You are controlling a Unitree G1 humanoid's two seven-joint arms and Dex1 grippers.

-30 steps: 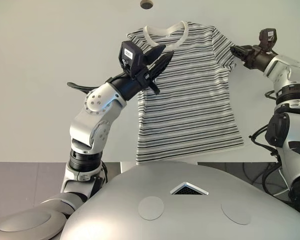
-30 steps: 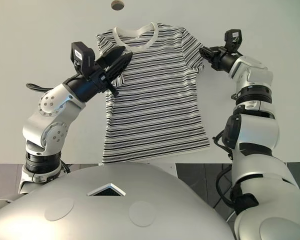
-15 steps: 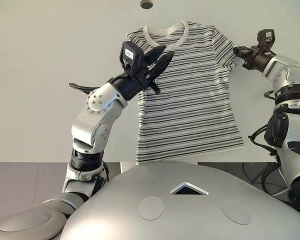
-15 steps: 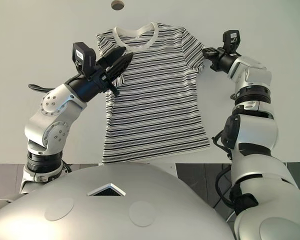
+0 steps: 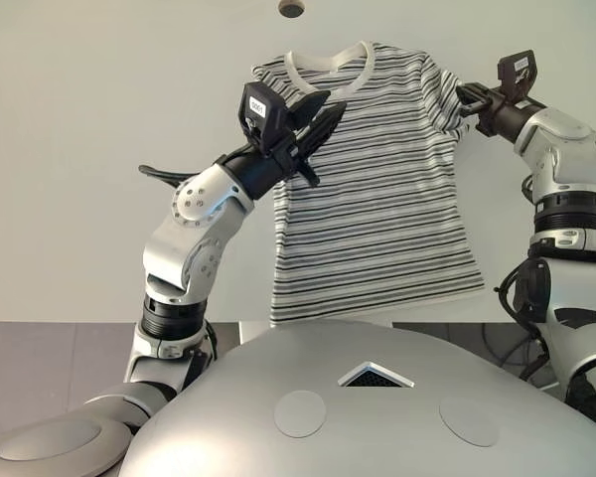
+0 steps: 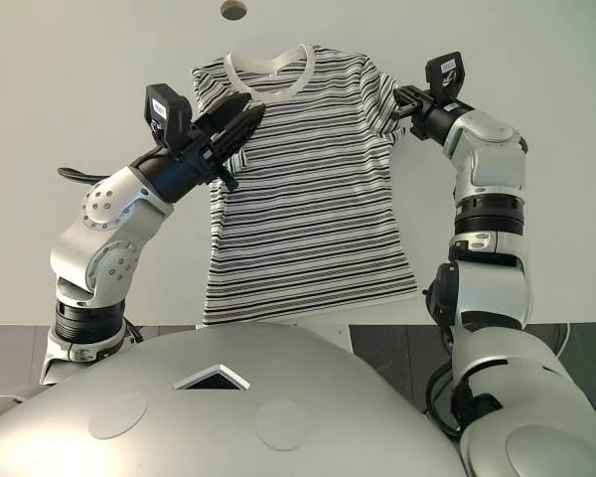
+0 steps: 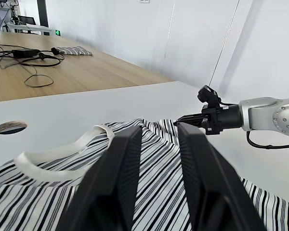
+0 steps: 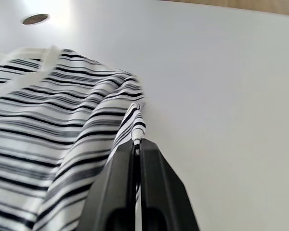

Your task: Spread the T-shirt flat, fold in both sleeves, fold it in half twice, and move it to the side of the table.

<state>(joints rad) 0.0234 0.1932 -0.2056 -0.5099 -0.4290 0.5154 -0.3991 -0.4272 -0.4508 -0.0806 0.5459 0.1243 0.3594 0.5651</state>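
There is one T-shirt point(image 5: 377, 199), white with dark stripes. It lies flat on its back on one white table point(image 5: 99, 99). Its neck is at the far end, and its bottom edge is at the near end of the table. Just past the neck there is one small round hole point(image 5: 291, 8) in the table.

There are two grippers, and each one has two black fingers. The left gripper point(image 5: 330, 102) hangs over the shirt near the neck, on the left side. Its two fingers point(image 7: 116, 187) are a little way apart, with stripes showing in the gap, and they hold nothing. The right gripper point(image 5: 464, 96) is at the shirt's right sleeve point(image 8: 127, 98). Its two fingers are pressed tight together with the edge of that sleeve pinched between them.
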